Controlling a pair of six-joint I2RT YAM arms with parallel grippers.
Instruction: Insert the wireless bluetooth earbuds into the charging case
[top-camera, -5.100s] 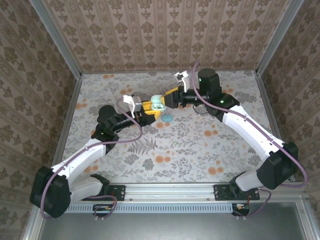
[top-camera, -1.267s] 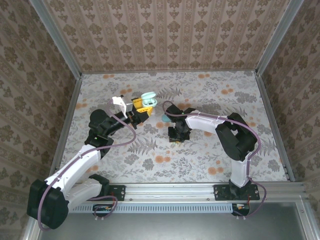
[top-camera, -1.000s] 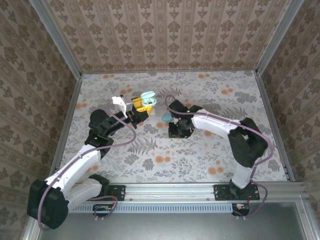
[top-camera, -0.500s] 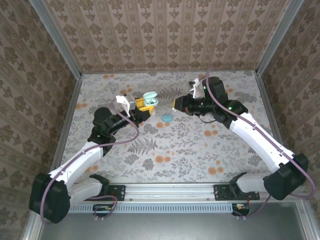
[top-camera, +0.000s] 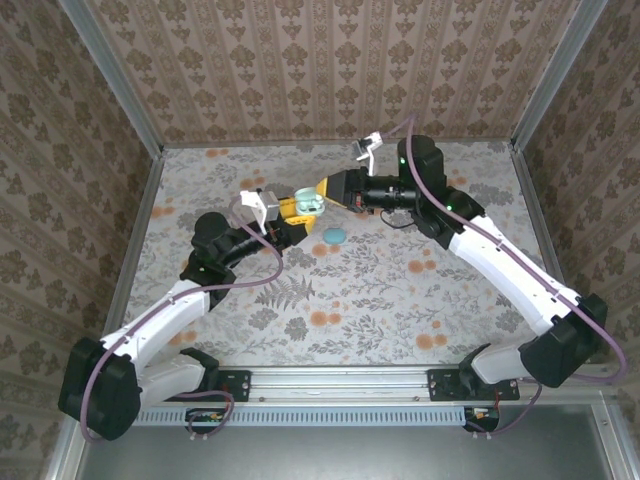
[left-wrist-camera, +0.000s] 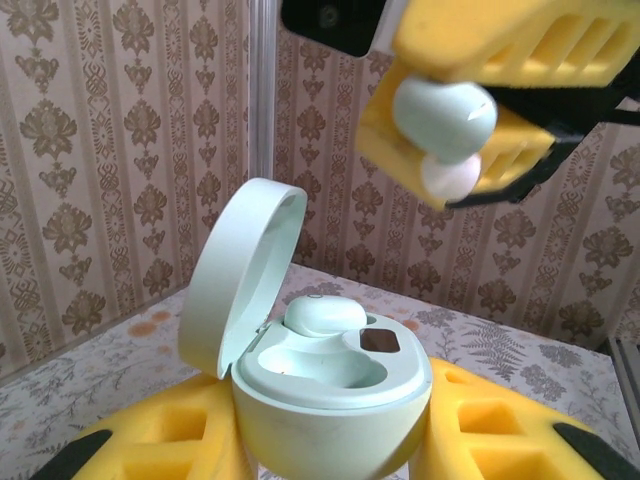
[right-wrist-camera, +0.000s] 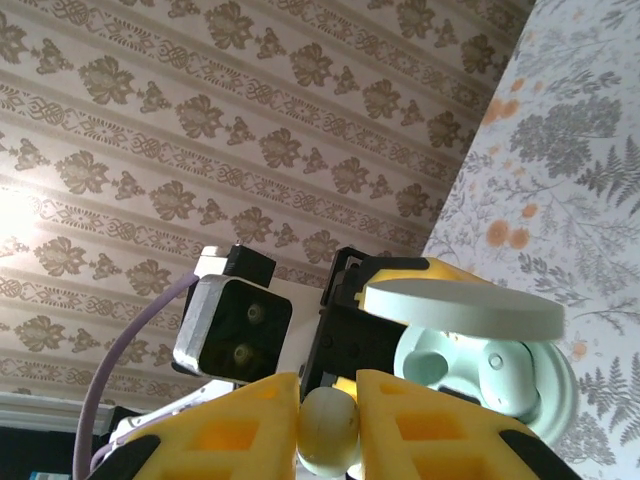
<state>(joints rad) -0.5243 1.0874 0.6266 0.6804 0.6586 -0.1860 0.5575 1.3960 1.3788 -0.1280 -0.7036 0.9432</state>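
My left gripper (top-camera: 297, 209) is shut on the pale green charging case (left-wrist-camera: 330, 400), holding it upright above the table with its lid (left-wrist-camera: 243, 272) swung open. One earbud (left-wrist-camera: 322, 314) sits in the far socket; the near socket (left-wrist-camera: 318, 362) is empty. My right gripper (top-camera: 328, 190) hangs just above and behind the case (top-camera: 309, 203), shut on a second pale earbud (left-wrist-camera: 446, 118). In the right wrist view that earbud (right-wrist-camera: 328, 430) is pinched between the yellow fingers (right-wrist-camera: 228, 432), with the open case (right-wrist-camera: 487, 372) right beyond it.
A small teal pebble-shaped item (top-camera: 333, 236) lies on the flowered table (top-camera: 400, 290) just below the two grippers. Patterned walls (top-camera: 330, 70) and metal frame posts (top-camera: 110, 80) close in the workspace on three sides.
My right gripper has risen from the table near the teal item and moved left to the case with an earbud pinched in it. The left gripper has shifted the case slightly right.
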